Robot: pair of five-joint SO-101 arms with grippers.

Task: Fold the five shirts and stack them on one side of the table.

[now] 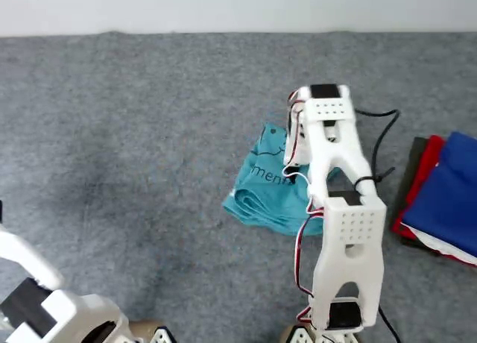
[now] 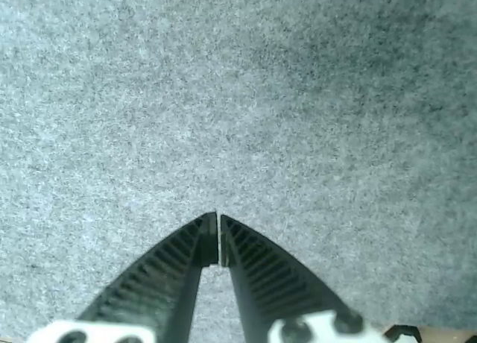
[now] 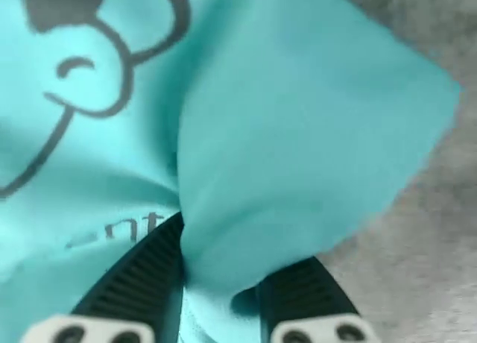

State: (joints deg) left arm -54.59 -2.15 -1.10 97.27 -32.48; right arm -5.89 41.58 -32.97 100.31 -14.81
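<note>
My right claw (image 3: pixel 235 242) was pinched on a fold of the teal shirt (image 3: pixel 298 134); my left claw (image 2: pixel 218 220) was closed on nothing, over bare counter (image 2: pixel 238 97); the shirt lay bunched near the middle; I judged it soft, light and floppy, best held by an edge or corner; farther off sat the folded stack (image 1: pixel 440 197).

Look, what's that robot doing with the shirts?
The right arm's gripper is pinching a fold of the teal shirt, which lies bunched in the middle of the grey table. The left gripper is shut with nothing in it, above bare table. On the right arm's side, a stack of folded shirts sits at the table's edge, with a blue shirt on top and a red shirt under it.
</note>
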